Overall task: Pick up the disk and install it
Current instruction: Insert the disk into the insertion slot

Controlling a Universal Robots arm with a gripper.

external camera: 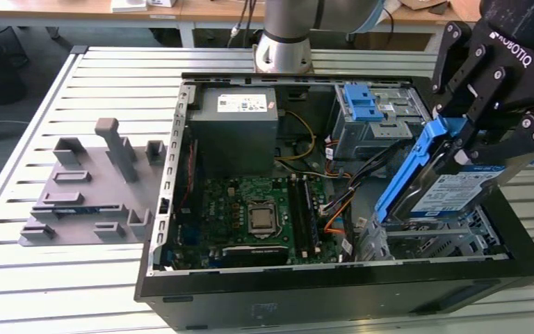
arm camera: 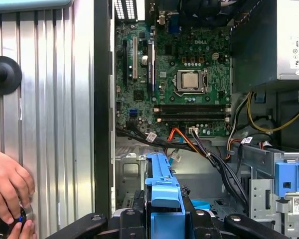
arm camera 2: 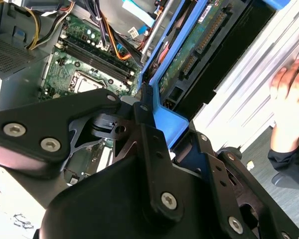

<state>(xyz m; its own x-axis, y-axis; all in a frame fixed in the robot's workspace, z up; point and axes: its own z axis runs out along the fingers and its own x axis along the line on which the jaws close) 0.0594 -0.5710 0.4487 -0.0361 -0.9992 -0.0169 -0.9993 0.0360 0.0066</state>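
- Grey plastic fixture [external camera: 86, 191] with upright posts lies on the slatted metal table [external camera: 26, 125], at the exterior view's left and just beside the computer case.
- Black computer case [external camera: 341, 289] lies open on the table, its inside facing up.
- Inside the case, a large grey power supply [external camera: 234, 122] with a white sticker sits at the far side, and the green motherboard [external camera: 248, 205] lies nearer the camera, below it.
- Further toward the exterior view's right, a ridged blue latch [external camera: 364, 108] sits on top of a metal drive cage.
- Next comes the disk [external camera: 448, 191], silver with a white-and-blue label and framed by a blue bracket [external camera: 406, 174]. It hangs tilted, its upper end leaning to the exterior view's right, and its lower end is at the silver bay [external camera: 434, 240] in the case's near corner; I cannot tell whether they touch.
- The gripper [external camera: 462, 139] is clamped on the upper end of the bracket, one finger on each side; the first wrist view shows the bracket [arm camera: 162, 194] between the fingers.
- In the first wrist view a person's hand [arm camera: 7, 191] rests on the table outside the case.
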